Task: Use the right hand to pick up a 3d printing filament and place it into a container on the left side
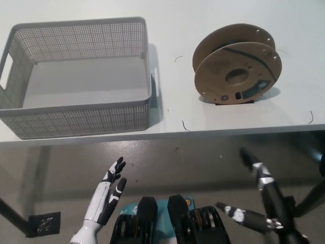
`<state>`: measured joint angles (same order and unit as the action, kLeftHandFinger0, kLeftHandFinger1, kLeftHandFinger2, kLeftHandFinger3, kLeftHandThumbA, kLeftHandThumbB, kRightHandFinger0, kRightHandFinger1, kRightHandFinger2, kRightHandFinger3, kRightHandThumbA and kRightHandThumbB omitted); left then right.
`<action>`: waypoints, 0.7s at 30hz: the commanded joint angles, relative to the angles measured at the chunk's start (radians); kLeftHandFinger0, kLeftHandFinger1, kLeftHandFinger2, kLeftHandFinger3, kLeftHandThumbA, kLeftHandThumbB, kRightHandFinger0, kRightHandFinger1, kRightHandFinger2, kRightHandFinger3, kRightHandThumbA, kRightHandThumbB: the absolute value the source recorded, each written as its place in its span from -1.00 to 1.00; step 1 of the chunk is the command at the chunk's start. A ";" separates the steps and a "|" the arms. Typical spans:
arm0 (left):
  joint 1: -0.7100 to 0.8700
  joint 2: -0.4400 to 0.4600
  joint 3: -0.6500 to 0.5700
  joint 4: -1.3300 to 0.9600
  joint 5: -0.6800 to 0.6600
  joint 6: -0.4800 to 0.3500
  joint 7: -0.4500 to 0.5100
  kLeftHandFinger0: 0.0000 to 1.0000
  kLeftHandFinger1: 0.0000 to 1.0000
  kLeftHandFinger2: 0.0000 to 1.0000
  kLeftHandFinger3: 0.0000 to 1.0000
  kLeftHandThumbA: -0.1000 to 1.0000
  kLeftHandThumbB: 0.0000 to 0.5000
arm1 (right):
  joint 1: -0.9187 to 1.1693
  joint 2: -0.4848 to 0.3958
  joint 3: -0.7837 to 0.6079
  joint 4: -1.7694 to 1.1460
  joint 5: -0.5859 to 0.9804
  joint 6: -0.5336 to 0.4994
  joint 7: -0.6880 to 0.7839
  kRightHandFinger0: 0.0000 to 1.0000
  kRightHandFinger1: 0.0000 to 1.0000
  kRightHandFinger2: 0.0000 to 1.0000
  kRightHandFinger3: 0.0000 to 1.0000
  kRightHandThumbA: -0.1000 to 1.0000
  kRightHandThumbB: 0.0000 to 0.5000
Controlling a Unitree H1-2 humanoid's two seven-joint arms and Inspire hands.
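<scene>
- The filament spool stands on edge in the upper right of the frame, propped on a small dark stand beneath it, its 2 cardboard flanges tilted toward the camera. That upright pose leaves the rim exposed, which looks like the easiest part for a hand coming from below to take.
- A little dark filament shows between the flanges; the spool looks nearly spent.
- The right hand is low at the lower right of the frame, below the table edge, fingers spread wide and holding nothing. It is well apart from the spool, but I judge the reach has just begun.
- The left hand rests at the lower left, also below the table edge, fingers extended and slightly apart, nothing in it.
- The grey mesh basket fills the upper left of the frame, just beside the spool's side of the table with a bare gap between them. Its floor is visible and there is nothing inside.
- A few thin stray strands lie on the table near the spool and by the front edge.
</scene>
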<state>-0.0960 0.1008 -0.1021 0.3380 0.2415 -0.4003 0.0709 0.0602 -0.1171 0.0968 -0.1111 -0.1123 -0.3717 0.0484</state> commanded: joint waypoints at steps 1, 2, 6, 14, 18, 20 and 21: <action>-0.021 0.008 0.008 -0.005 0.021 -0.063 0.029 1.00 1.00 1.00 1.00 1.00 -0.36 | -0.018 -0.023 -0.080 -0.176 -0.046 -0.098 -0.070 1.00 1.00 1.00 1.00 1.00 -0.55; -0.020 0.008 0.008 -0.009 0.023 -0.060 0.028 1.00 1.00 1.00 1.00 1.00 -0.36 | -0.026 -0.026 -0.102 -0.196 -0.047 -0.098 -0.064 1.00 1.00 1.00 1.00 1.00 -0.55; -0.022 0.007 0.009 -0.016 0.024 -0.054 0.025 1.00 1.00 1.00 1.00 1.00 -0.39 | -0.109 -0.138 -0.183 -0.332 0.024 0.058 -0.004 1.00 1.00 1.00 1.00 1.00 -0.33; 0.007 0.005 0.011 -0.027 0.031 -0.052 0.026 1.00 1.00 1.00 1.00 1.00 -0.33 | -0.400 -0.461 -0.275 -0.326 0.172 0.357 0.121 1.00 1.00 1.00 1.00 0.94 0.00; 0.010 0.005 0.016 -0.021 0.022 -0.058 0.025 1.00 1.00 1.00 1.00 1.00 -0.34 | -0.635 -0.593 -0.230 -0.223 0.187 0.569 0.218 1.00 1.00 1.00 1.00 0.92 0.16; 0.010 0.005 0.017 -0.015 0.010 -0.064 0.021 1.00 1.00 1.00 1.00 1.00 -0.34 | -0.707 -0.636 -0.203 -0.197 0.203 0.640 0.269 1.00 1.00 1.00 1.00 0.96 0.16; 0.010 0.005 0.016 -0.014 0.008 -0.065 0.019 1.00 1.00 1.00 1.00 1.00 -0.35 | -0.752 -0.667 -0.182 -0.172 0.192 0.671 0.305 1.00 1.00 1.00 1.00 1.00 0.14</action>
<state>-0.0888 0.0999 -0.0995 0.3386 0.2597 -0.4134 0.0703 -0.4075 -0.5939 -0.1339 -0.3511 -0.0288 -0.0704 0.1418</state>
